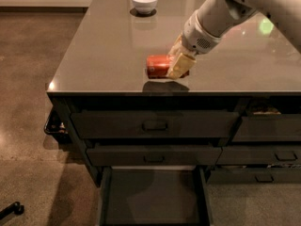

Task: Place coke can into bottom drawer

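Observation:
The coke can is a red-orange can lying on its side, just above the grey countertop near its front edge, with a dark shadow under it. My gripper is shut on the can's right end, its pale fingers on either side of it, with the white arm reaching in from the upper right. The bottom drawer is pulled open below the counter front. Its dark flat inside holds nothing.
A white bowl stands at the back of the counter. Two closed wide drawers with bar handles sit above the open one. More drawers are on the right. A dark object lies on the floor at bottom left.

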`<state>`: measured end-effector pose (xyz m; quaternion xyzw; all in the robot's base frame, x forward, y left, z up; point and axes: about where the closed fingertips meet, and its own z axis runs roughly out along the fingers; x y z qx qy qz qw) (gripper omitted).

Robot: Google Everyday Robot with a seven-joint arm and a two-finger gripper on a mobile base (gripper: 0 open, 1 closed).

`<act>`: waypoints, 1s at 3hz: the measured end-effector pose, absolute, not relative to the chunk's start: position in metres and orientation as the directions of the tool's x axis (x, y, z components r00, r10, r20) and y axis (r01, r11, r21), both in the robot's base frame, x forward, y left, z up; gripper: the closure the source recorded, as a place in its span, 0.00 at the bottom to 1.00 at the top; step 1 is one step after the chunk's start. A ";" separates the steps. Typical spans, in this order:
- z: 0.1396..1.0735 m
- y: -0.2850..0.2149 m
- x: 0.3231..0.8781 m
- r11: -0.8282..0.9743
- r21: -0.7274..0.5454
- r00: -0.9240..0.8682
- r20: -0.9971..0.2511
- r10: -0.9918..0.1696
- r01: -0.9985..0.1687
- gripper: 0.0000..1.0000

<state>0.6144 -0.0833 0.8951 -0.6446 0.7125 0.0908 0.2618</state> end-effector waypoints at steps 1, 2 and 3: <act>0.895 -0.083 0.614 0.152 -0.208 -0.032 -0.490 -0.871 -0.966 1.00; 0.890 -0.084 0.608 0.161 -0.195 -0.042 -0.501 -0.864 -0.968 1.00; 0.898 -0.084 0.575 0.225 -0.199 -0.078 -0.560 -0.825 -0.954 1.00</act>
